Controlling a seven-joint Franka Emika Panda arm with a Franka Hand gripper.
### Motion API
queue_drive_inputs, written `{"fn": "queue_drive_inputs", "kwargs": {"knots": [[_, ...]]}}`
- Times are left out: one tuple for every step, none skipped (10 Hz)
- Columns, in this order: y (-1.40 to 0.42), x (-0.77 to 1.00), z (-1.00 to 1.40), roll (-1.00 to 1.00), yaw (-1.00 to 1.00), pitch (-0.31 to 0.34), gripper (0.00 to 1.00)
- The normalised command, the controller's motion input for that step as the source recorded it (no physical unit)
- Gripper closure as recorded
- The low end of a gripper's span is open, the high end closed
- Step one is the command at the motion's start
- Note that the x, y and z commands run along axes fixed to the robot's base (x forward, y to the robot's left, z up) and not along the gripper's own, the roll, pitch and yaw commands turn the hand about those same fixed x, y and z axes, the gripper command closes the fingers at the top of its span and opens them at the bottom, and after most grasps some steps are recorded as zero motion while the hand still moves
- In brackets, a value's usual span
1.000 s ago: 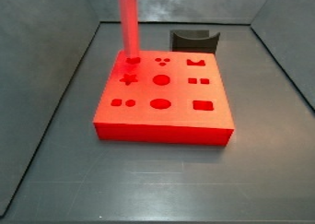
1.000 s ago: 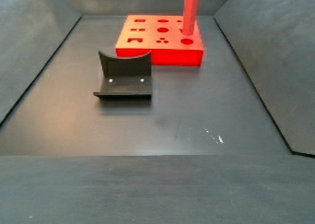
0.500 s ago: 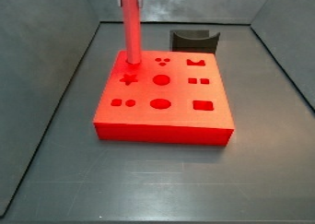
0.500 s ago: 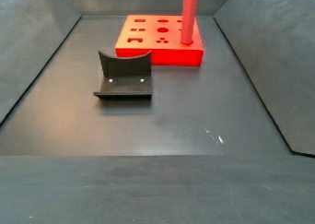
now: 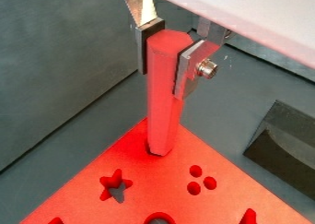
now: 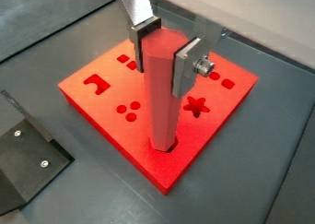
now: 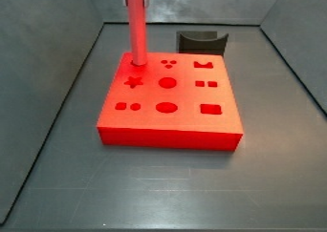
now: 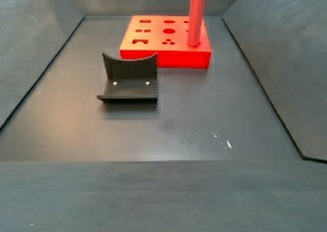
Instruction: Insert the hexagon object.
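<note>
The hexagon object [image 5: 163,99] is a long red bar standing upright, seen in both wrist views [image 6: 163,99] and both side views [image 7: 134,26] [image 8: 197,14]. Its lower end is at the mouth of a hole at a corner of the wide red block [image 7: 173,116] [image 6: 117,126] [image 8: 160,54] [image 5: 135,186]. My gripper [image 5: 169,45] [image 6: 167,48] is shut on the bar's upper end, one silver finger on each side. In both side views the fingertips show at the frame's top edge.
The dark fixture [image 8: 128,80] stands on the grey floor in front of the block; it also shows in a side view [image 7: 201,41] and in both wrist views [image 6: 28,163] [image 5: 285,140]. Grey walls [image 7: 52,93] surround the floor.
The bar has dropped slightly, its lower end now at the mouth of the block's corner hole. Nothing else moved.
</note>
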Motion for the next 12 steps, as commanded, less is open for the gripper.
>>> {"fn": "queue_drive_inputs", "kwargs": {"knots": [[-0.06, 0.0, -0.02, 0.04, 0.0, 0.0, 1.0], [-0.13, -0.18, 0.0, 0.06, 0.0, 0.0, 1.0], [-0.14, -0.07, 0.0, 0.07, 0.0, 0.0, 1.0], [-0.08, -0.07, -0.03, 0.05, 0.0, 0.0, 1.0], [-0.03, 0.0, -0.09, 0.06, 0.0, 0.0, 1.0], [0.0, 0.16, -0.17, 0.1, 0.0, 0.0, 1.0], [0.02, 0.31, -0.3, 0.11, 0.01, 0.007, 1.0], [0.0, 0.15, -0.42, 0.09, 0.0, 0.0, 1.0], [0.0, 0.11, -0.7, 0.06, 0.0, -0.041, 1.0], [0.0, 0.07, -0.93, 0.1, 0.0, -0.074, 1.0], [0.0, 0.17, -1.0, 0.11, 0.0, -0.041, 1.0], [0.0, 0.19, -1.0, 0.08, 0.0, -0.047, 1.0]]}}
